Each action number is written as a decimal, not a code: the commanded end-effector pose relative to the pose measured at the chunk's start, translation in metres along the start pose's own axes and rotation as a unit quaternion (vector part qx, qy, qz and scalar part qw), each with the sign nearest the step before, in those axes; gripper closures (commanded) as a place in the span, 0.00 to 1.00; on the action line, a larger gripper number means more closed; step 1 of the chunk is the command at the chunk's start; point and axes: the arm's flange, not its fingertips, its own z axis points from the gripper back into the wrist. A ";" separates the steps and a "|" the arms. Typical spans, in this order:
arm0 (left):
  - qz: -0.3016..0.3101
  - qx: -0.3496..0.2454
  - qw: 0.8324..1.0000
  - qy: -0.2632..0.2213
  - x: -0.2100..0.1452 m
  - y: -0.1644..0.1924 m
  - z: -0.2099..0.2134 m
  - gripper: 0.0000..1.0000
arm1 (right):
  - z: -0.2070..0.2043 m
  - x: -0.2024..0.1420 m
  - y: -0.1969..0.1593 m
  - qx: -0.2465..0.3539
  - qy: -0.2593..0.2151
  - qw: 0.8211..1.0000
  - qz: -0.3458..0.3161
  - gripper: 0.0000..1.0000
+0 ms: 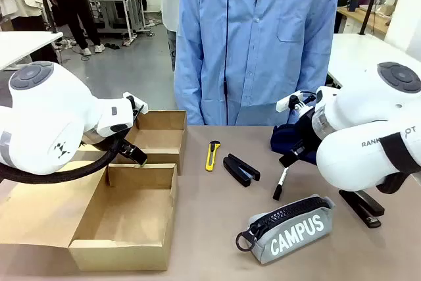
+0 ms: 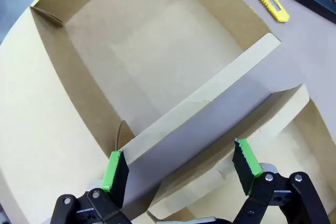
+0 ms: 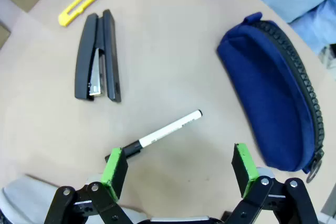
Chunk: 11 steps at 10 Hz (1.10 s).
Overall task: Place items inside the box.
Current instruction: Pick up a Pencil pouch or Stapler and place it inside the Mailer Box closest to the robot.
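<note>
Grey, navy, black, yellow: logged every item lying on the counter [image 1: 217,228] outside the cardboard box [image 1: 122,255], all to its right. Found the yellow utility knife [image 1: 212,154] nearest the box, then a black stapler [image 1: 240,169], then the black-and-white marker [image 3: 163,132], with the navy pouch [image 3: 273,87] farther right. Recorded the grey "CAMPUS" pencil case [image 1: 289,228] and a second stapler [image 1: 362,207] farthest from the box. Saw no item inside it.

Noted the right claw [image 3: 180,166] spread wide and empty, hovering above the marker, dark cap end off to one side of the gap, barrel lying nearly along the closing direction. Noted the left claw [image 2: 181,166] likewise wide and empty, straddling an upright cardboard wall [image 2: 199,114] of the box; contact not resolvable.

Judged marker pick as step in hand. Recommended rolling the wrist to cross the barrel, centring over mid-barrel, descending, closing gently against rolling, avoiding the pouch, then releasing low inside the box.
</note>
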 end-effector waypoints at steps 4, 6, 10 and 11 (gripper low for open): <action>0.000 0.000 1.000 0.000 0.000 0.000 0.000 0.00 | 0.000 0.000 0.000 0.000 0.000 1.000 0.000 0.00; 0.000 0.000 1.000 0.000 0.000 0.000 0.000 0.00 | 0.000 0.000 0.000 0.000 0.000 1.000 0.000 0.00; 0.000 0.000 1.000 0.000 0.000 0.000 0.000 0.00 | 0.000 0.000 0.000 0.000 0.000 1.000 0.000 0.00; 0.000 0.000 1.000 0.000 0.000 0.000 0.000 0.00 | 0.000 0.000 0.000 0.000 0.000 1.000 0.000 0.00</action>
